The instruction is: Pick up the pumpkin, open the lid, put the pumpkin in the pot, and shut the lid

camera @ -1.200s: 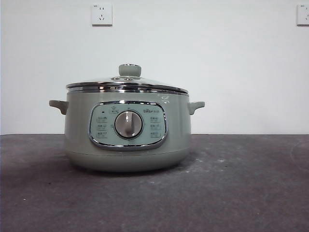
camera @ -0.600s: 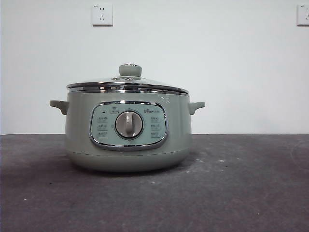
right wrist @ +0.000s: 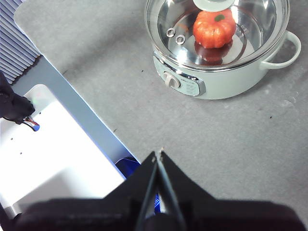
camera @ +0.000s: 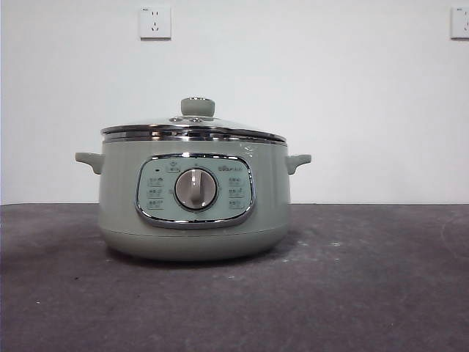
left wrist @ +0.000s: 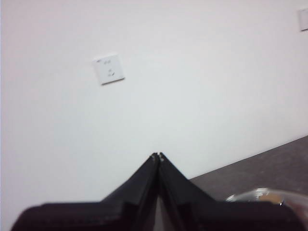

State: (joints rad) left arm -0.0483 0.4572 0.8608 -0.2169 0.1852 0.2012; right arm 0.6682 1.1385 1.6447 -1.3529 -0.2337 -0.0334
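A large sage-green electric pot (camera: 193, 198) sits on the grey counter (camera: 366, 293), its clear glass lid (right wrist: 219, 29) seated over the glossy orange toy pumpkin (right wrist: 213, 29) inside, so both empty, pinched-together claws, left (left wrist: 158, 156) and right (right wrist: 158, 154), should simply hold well clear of it.

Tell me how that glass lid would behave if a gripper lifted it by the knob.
The lid looks rigid glass with a chrome rim, so probably fragile if dropped. Its knob is small, smooth and rounded, so it may slip. Held only at the center, it could tilt as it leaves the pot.
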